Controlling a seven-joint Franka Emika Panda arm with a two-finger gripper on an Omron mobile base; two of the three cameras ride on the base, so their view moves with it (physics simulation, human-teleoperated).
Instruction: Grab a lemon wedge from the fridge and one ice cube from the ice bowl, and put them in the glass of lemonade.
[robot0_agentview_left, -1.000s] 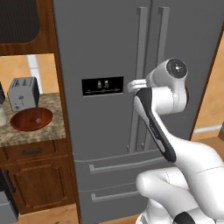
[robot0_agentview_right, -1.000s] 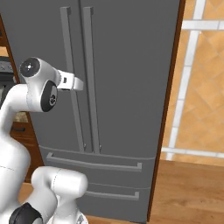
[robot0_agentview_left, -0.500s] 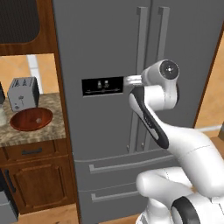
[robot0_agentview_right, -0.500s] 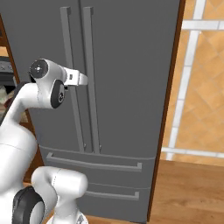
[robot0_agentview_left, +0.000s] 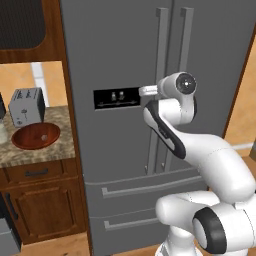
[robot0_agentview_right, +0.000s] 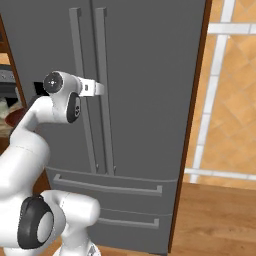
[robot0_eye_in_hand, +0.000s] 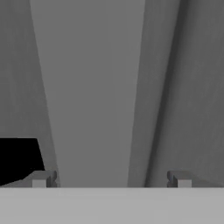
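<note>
The gripper (robot0_eye_in_hand: 111, 180) is standing spread wide, its two grey fingertips (robot0_eye_in_hand: 40, 180) sitting far apart at the bottom of the hand view, with nothing between them. It is facing the front of the fridge (robot0_agentview_left: 125, 55) at close range: a broad pale-grey vertical bar handle (robot0_eye_in_hand: 89, 87) is running up between the fingertips, and a darker strip is lying to its right. Whether the fingertips are touching the handle cannot be told. A black patch, the corner of the dispenser panel (robot0_agentview_left: 117, 98), is showing at the lower left of the hand view.

In the left base view the arm is reaching forward with the hand at the height of the dispenser panel, just beside its right edge, at the left door's handle (robot0_agentview_left: 161, 75). The fridge doors and both drawers are sitting closed.

To the left of the fridge, the bench (robot0_agentview_left: 30, 155) is carrying the ice bowl (robot0_agentview_left: 36, 136), reddish-brown, with a small pale lump inside. A silver toaster (robot0_agentview_left: 26, 106) is standing behind the bowl. At the far left edge a pale sliver beside the bowl is too cut off to identify.
</note>
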